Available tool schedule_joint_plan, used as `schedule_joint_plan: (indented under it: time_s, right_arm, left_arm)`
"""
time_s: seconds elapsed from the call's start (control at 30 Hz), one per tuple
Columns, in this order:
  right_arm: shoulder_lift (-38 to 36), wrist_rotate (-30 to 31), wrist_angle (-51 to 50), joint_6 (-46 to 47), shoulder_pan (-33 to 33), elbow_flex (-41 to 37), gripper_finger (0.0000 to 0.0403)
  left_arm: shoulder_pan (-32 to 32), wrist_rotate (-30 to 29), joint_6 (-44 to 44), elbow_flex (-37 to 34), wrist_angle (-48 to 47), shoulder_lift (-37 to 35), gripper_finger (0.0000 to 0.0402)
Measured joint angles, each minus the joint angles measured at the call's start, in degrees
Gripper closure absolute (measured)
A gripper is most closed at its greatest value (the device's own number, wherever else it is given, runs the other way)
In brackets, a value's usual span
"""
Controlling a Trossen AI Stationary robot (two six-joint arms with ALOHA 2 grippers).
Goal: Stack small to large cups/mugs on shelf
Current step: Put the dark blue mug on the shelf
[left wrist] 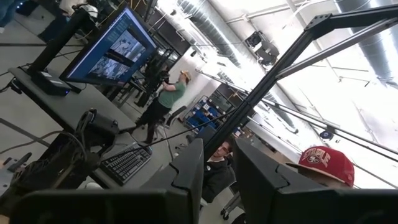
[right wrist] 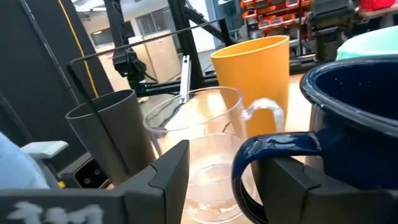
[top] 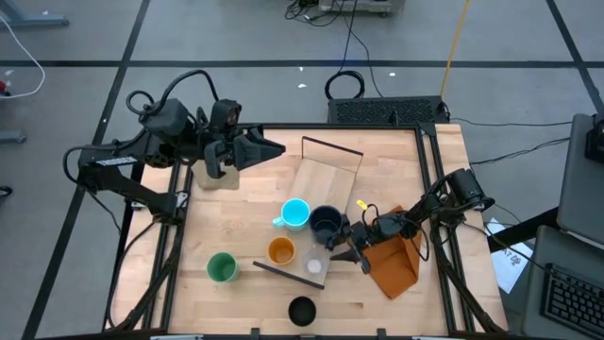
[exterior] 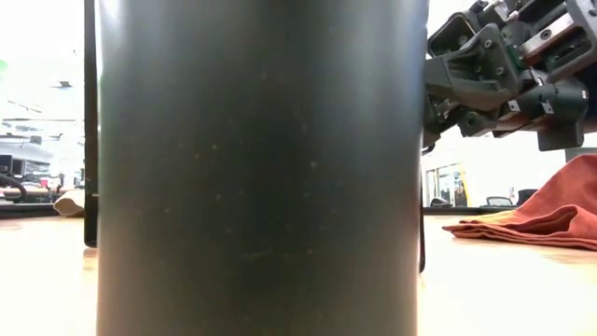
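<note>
The shelf is a light-wood board lying flat mid-table, with a dark strip at each short end. On or at it stand a light-blue mug, a navy mug, an orange cup and a clear cup. A green cup and a black cup stand on the table nearer the front. My right gripper is open, low and level, its fingers on either side of the navy mug's handle. My left gripper is raised at the far left, slightly open and holding nothing. My right gripper comes level from the table's right side, and the navy mug's handle stands in the gap between its fingers. A clear gap separates the handle from one finger. I cannot tell whether the other finger touches it. The mug stands upright on its base.
An orange cloth lies crumpled under my right arm near the table's right edge. A tan cloth lies below my left arm. In the low view the black cup hides most of the table. People show beyond the table in the left wrist view.
</note>
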Motion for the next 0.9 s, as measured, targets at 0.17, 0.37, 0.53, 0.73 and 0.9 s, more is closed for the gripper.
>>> schedule_joint_plan:
  time_s: [0.17, 0.37, 0.53, 0.73, 0.9]
  right_arm:
    - [0.00, -0.54, -0.46, 1.30, 0.74, 0.00, 0.0227]
    - [0.00, -0.66, -2.09, 1.75, 2.03, -0.01, 0.0225]
    - [-0.02, -0.24, -2.06, 0.98, 2.19, -0.02, 0.0218]
    - [-0.02, 4.51, -1.66, -0.06, 2.59, 0.10, 0.0195]
    - [-0.02, 5.42, -2.23, -0.18, 2.69, 0.23, 0.0173]
  left_arm:
    - [0.00, 0.00, 0.22, 0.00, 0.02, 0.00, 0.0314]
    - [0.07, 0.00, 0.13, 0.00, -0.83, 0.00, 0.0314]
    - [0.07, 0.00, -0.11, 0.00, -1.31, 0.00, 0.0314]
    - [0.07, 0.00, -0.36, -0.02, -1.30, 0.00, 0.0314]
    - [0.07, 0.51, -0.35, -0.02, -1.31, 0.00, 0.0314]
